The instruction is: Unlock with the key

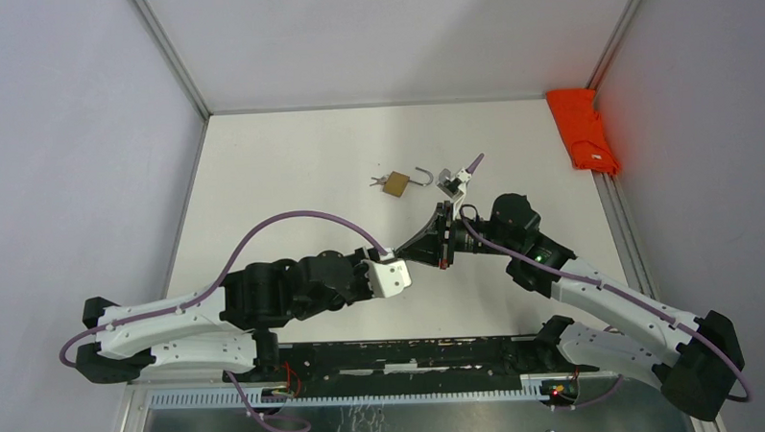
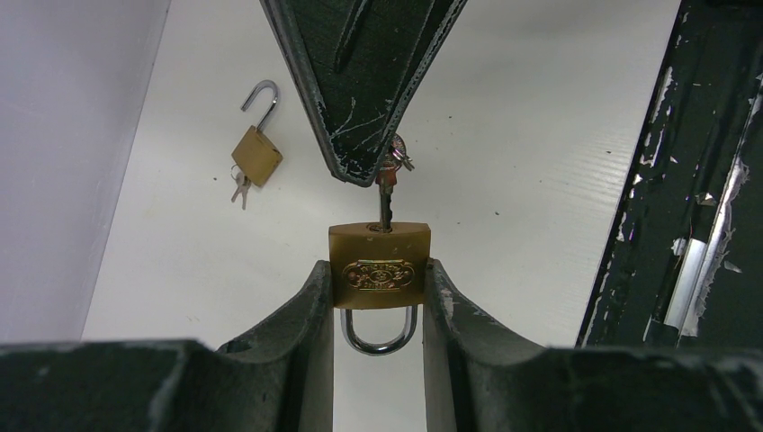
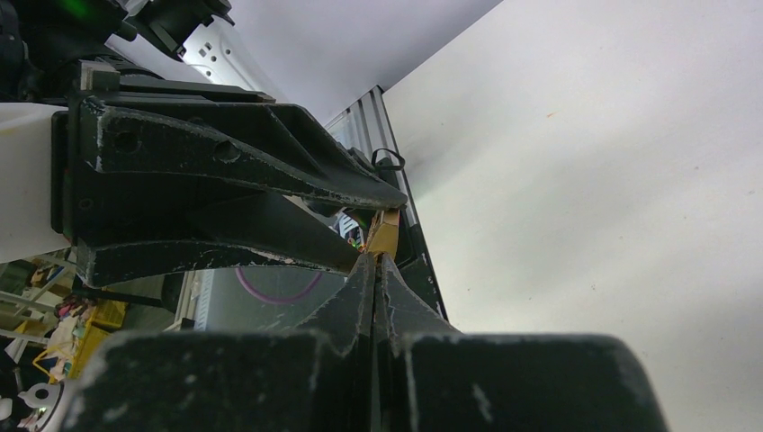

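In the left wrist view a brass padlock (image 2: 379, 265) sits upright between the fingers of my left gripper (image 2: 379, 277), which is shut on its body. Its steel shackle (image 2: 379, 340) points toward the camera, with both legs seated in the body. A key (image 2: 386, 191) stands in the keyhole on the far face. My right gripper (image 2: 364, 166) comes in level from the right and is shut on the key's head. In the right wrist view that gripper (image 3: 375, 263) has its jaws pressed together, just short of the padlock (image 3: 385, 236). From the top camera the two grippers meet at mid-table (image 1: 444, 235), hiding padlock and key.
A second brass padlock (image 1: 395, 184) lies on the table behind the grippers with its shackle (image 2: 261, 99) swung open and small keys (image 2: 239, 187) at its keyhole. A red object (image 1: 584, 129) rests at the far right edge. Grey walls close in the left and right sides.
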